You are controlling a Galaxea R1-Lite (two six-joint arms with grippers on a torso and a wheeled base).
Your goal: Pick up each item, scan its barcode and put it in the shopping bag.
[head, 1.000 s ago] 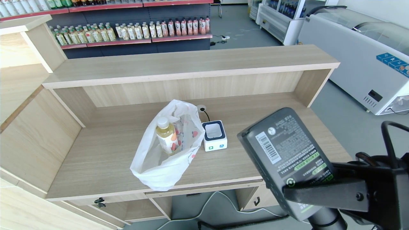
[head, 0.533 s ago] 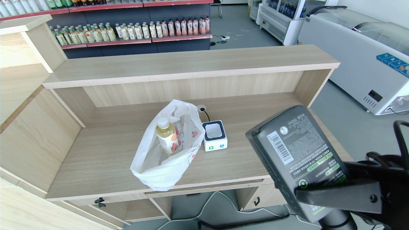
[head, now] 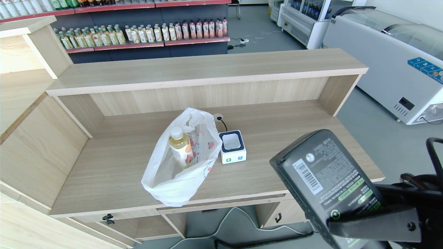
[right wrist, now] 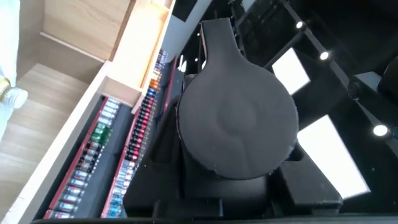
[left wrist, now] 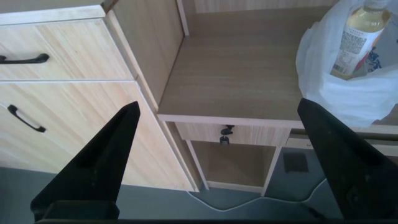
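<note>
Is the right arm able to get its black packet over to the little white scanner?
Probably yes. The right gripper holds the black packet by the front edge of the counter, and nothing stands between it and the scanner.

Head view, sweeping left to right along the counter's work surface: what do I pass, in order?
shopping bag → scanner → dark package, held up in the right gripper
</note>
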